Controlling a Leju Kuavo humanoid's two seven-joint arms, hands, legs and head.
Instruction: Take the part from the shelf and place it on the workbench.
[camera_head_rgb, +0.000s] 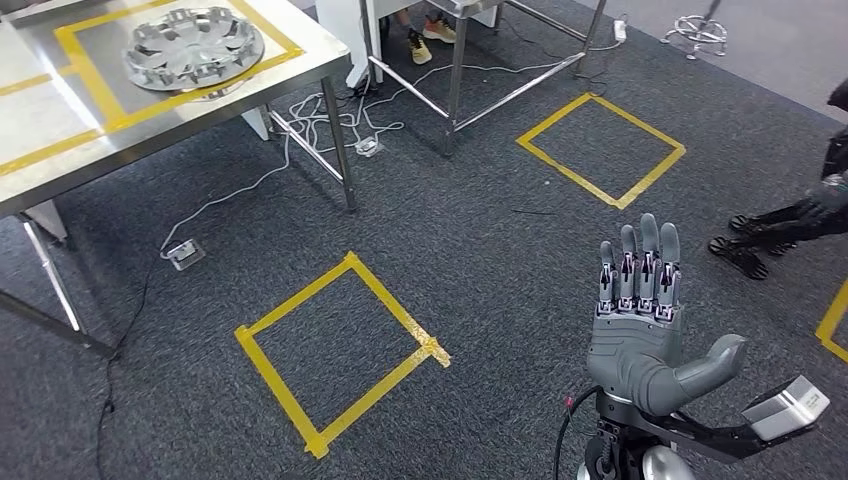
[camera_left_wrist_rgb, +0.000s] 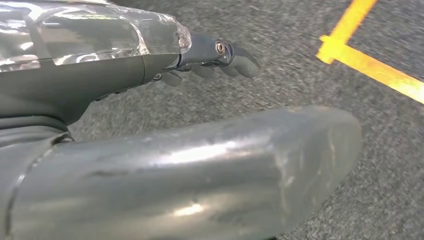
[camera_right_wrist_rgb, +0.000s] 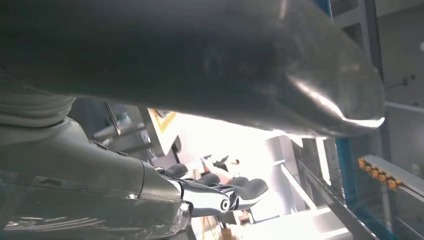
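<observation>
Head view: silver spoked part flat on steel workbench.

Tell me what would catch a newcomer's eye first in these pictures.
Probably the right hand, raised flat with fingers straight and together, holding nothing, above the grey carpet. Next, the shiny silver wheel cover lying inside a yellow tape frame on the steel workbench at upper left. Then the yellow tape squares marked on the floor.
</observation>
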